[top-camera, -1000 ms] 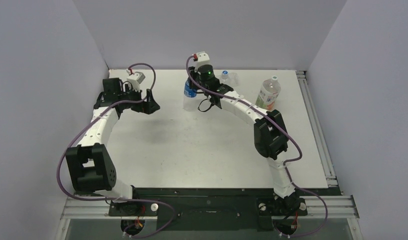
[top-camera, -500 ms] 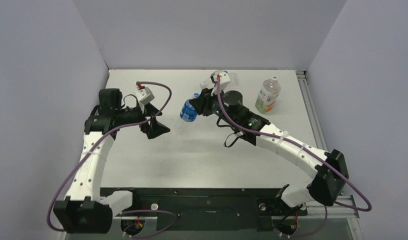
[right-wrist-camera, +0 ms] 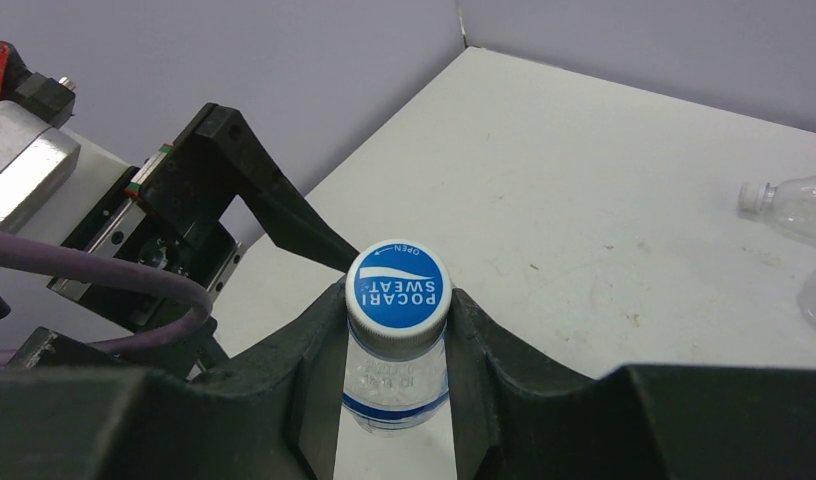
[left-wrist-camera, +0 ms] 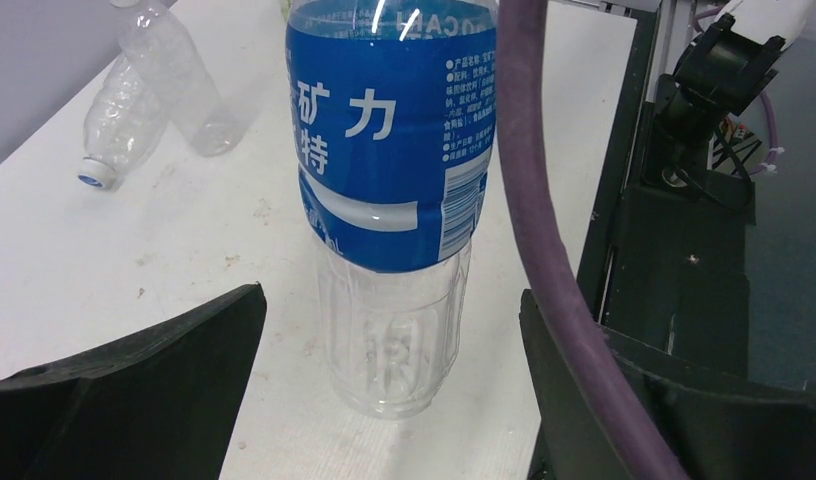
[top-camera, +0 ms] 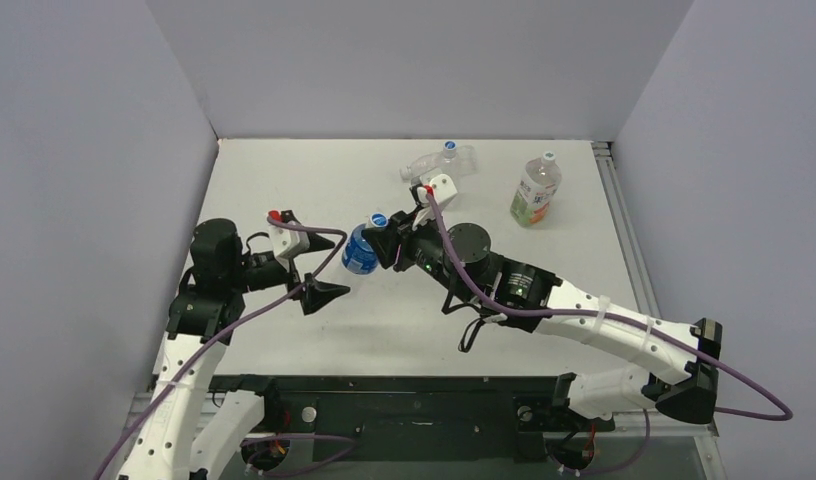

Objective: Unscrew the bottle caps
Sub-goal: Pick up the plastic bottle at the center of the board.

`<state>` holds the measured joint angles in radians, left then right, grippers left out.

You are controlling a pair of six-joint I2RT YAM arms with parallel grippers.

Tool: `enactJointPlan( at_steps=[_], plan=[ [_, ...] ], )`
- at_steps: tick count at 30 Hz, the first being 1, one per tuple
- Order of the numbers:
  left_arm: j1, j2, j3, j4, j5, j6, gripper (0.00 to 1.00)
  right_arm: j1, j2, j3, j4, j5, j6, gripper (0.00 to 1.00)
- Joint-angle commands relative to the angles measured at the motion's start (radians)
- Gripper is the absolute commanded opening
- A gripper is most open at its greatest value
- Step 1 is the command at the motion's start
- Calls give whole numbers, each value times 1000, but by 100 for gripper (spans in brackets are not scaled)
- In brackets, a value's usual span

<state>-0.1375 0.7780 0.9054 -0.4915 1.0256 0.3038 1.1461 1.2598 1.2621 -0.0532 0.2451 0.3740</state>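
My right tool (right-wrist-camera: 399, 330) clenched under blue cap (right-wrist-camera: 398, 285) of blue-labelled bottle (left-wrist-camera: 394, 140); just carried it from far tabletop (top-camera: 314, 180) to my left tool (top-camera: 336, 265), open, jaws flanking bottle; next brace, twist

A white table (top-camera: 314, 190) fills the middle of the scene. Its surface shows faint grey scuffs and specks (right-wrist-camera: 604, 290), most of them toward the table's far side. Plain pale lavender walls close the table in: a back wall (top-camera: 414, 60) along its far edge, a left wall (top-camera: 74, 200) and a right wall (top-camera: 744, 180). A silver metal rail (top-camera: 634, 260) runs along the table's right edge. A black plate (top-camera: 424, 385) lies across its near edge.
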Motion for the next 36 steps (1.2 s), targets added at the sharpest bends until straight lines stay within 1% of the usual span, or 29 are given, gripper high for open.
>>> enactJointPlan(
  at_steps=[1,5,8,12,15,16,17,18,19,20,21,24,25,26,27,28,29,30,31,33,34,35,36],
  plan=[
    [-17,-41,-44,147,-24,-46,97,24,-50,30,-31,90,-28,7],
    [-55,-49,-73,214,-34,-67,97,45,-64,-1,8,129,-38,7],
    [-106,-36,-78,224,-46,-28,97,51,-67,-17,58,145,-33,7],
    [-134,5,-78,274,-49,-24,100,58,-65,-25,93,155,-27,7],
    [-150,28,-88,340,-64,-41,90,58,-69,-26,95,156,-26,7],
    [-150,40,-90,348,-65,-43,86,58,-73,-27,95,158,-26,7],
    [-151,46,-93,371,-65,-52,79,58,-75,-27,95,159,-26,7],
    [-151,58,-93,382,-62,-58,76,58,-77,-27,95,160,-27,7],
    [-153,63,-93,403,-61,-69,70,58,-78,-26,94,161,-28,7],
    [-154,75,-93,414,-60,-75,67,58,-78,-25,94,162,-29,7],
    [-158,88,-90,428,-61,-85,61,58,-77,-23,95,162,-30,7],
    [-162,111,-80,448,-55,-102,50,58,-68,-15,94,154,-31,9],
    [-164,118,-77,460,-55,-117,44,58,-66,-9,94,152,-29,10],
    [-164,120,-75,464,-52,-121,41,58,-59,-7,94,151,-27,13],
    [-165,121,-74,472,-52,-130,33,58,-56,0,92,151,-19,16],
    [-167,120,-75,474,-59,-146,30,56,-50,5,88,151,-13,23],
    [-169,117,-76,476,-65,-153,27,55,-40,23,71,153,2,26],
    [-173,114,-77,476,-82,-162,26,51,-34,38,64,161,13,34],
    [-176,107,-78,476,-108,-165,26,47,-23,73,18,170,37,37],
    [-185,95,-89,495,-163,-170,26,46,-9,131,-37,200,72,52],
    [-190,90,-102,520,-183,-170,26,47,-6,165,-69,211,83,54],
    [-192,81,-109,531,-234,-170,26,48,0,182,-84,237,103,58],
    [-198,74,-124,550,-262,-170,25,48,3,213,-116,250,124,60]
  ],
)
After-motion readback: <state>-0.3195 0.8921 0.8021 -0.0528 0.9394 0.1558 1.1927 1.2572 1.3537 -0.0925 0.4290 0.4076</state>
